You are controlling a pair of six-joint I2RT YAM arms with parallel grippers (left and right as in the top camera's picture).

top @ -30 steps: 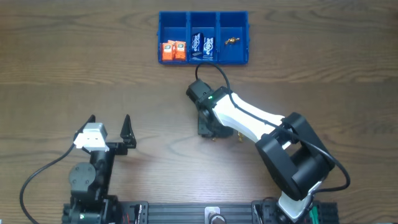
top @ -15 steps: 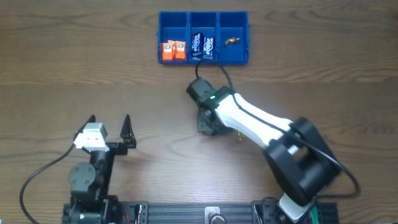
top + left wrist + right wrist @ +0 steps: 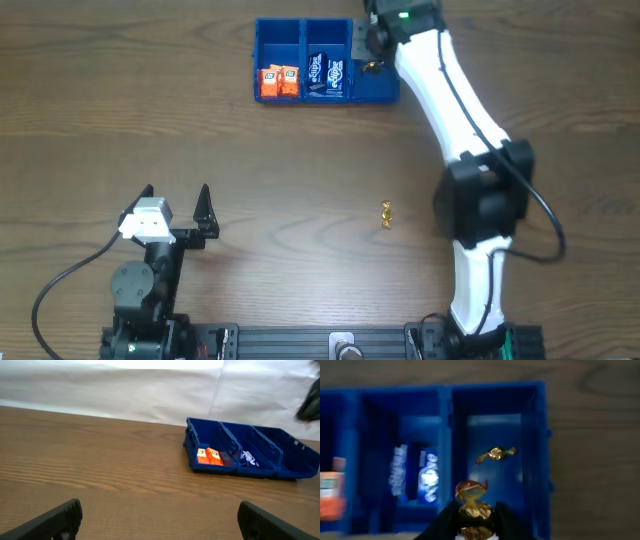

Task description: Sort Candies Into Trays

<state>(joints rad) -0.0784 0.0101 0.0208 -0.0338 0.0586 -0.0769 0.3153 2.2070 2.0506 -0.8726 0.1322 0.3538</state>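
Observation:
A blue three-compartment tray [image 3: 327,23] sits at the far middle of the table. Its left bin holds two orange candies [image 3: 279,82], its middle bin blue-wrapped candies [image 3: 327,74], its right bin one gold-wrapped candy [image 3: 495,453]. My right gripper [image 3: 473,515] hangs above the right bin, shut on a gold-wrapped candy [image 3: 471,495]. In the top view the right gripper [image 3: 375,38] shows over the tray's right end. Another gold candy [image 3: 387,213] lies on the table near the middle. My left gripper [image 3: 177,195] stands open near the left front, holding nothing.
The wooden table [image 3: 120,120] spreads bare around the tray. In the left wrist view the tray [image 3: 250,455] stands ahead to the right, with a white backdrop [image 3: 110,390] behind the table's far edge.
My right arm picked up a gold candy from the table's middle and carried it up over the tray's right bin. One gold candy stays on the table. The left arm has not moved.

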